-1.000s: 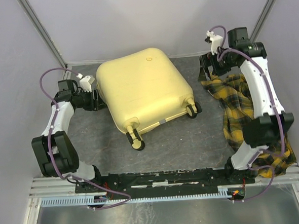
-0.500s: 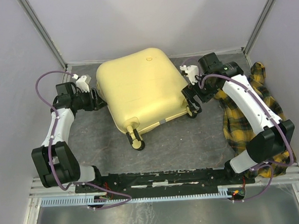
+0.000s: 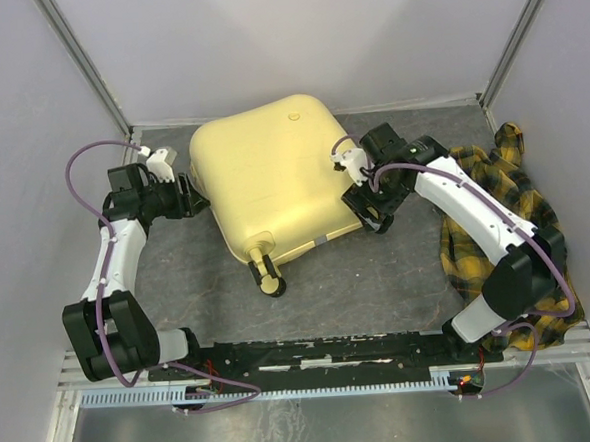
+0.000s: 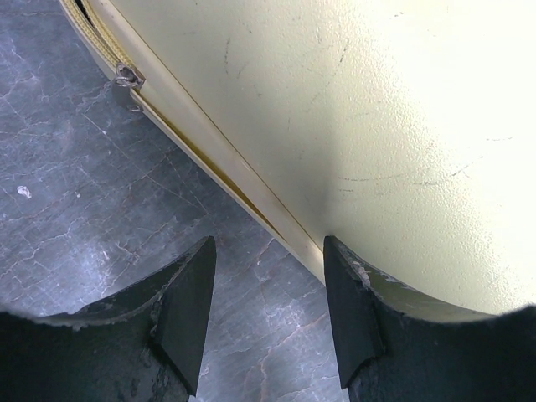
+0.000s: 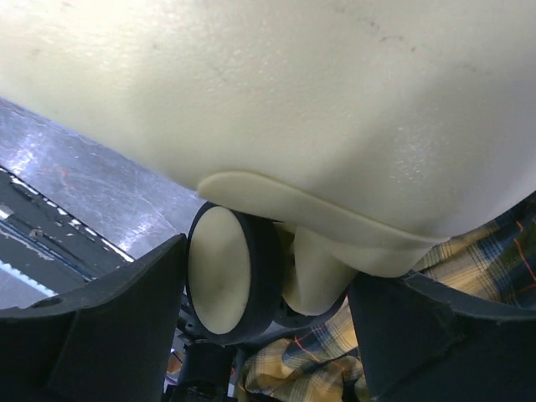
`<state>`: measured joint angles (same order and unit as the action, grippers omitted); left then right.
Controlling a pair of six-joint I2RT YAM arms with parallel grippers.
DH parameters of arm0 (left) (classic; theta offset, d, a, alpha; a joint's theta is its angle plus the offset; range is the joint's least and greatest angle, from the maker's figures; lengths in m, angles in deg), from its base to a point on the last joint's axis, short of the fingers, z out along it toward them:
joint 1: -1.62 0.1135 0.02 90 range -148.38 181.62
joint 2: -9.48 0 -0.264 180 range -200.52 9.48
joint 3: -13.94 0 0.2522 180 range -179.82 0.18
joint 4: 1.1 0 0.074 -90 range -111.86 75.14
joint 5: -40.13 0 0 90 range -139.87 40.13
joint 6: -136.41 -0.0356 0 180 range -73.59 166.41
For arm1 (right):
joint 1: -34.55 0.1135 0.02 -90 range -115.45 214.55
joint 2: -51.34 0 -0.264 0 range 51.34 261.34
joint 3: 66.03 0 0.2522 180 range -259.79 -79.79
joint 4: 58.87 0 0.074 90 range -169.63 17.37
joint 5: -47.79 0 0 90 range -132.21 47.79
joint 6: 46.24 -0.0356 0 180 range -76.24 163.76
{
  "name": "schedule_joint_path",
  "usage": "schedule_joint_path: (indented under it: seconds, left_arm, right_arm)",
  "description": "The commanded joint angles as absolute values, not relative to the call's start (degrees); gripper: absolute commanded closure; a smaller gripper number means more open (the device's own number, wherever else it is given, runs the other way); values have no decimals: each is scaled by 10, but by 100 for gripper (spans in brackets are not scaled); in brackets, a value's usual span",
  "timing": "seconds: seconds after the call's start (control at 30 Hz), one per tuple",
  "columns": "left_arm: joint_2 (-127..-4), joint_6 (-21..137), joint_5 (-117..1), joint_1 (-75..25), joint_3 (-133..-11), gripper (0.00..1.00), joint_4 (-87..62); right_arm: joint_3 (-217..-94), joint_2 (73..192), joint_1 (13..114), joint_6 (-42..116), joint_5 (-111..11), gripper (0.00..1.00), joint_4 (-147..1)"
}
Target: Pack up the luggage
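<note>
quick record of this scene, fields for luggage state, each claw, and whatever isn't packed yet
luggage: closed, lying flat on the table, wheels toward the arms
left claw: open, nothing between the jaws, at the luggage's left edge
right claw: open, jaws either side of a wheel
plaid cloth: yellow and black, heaped on the table right of the luggage, not packed
</note>
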<state>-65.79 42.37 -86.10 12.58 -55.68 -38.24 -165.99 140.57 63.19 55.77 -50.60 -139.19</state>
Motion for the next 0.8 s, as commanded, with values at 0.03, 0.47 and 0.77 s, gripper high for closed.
schedule_joint_path:
  seconds: [0.03,0.47,0.77]
  left_arm:
    - [-644,448,-863,127,-562,39,-351]
    - [-672,578,-940,171,-549,40,-287]
    - [-664,585,-933,179,-530,40,-257]
  right_arm:
    - [-1650,1411,635,558,-424,29,-1345]
    - [-1797,1381,641,584,-441,99,-1246]
    - [-1677,1365,614,662,-428,99,-1101]
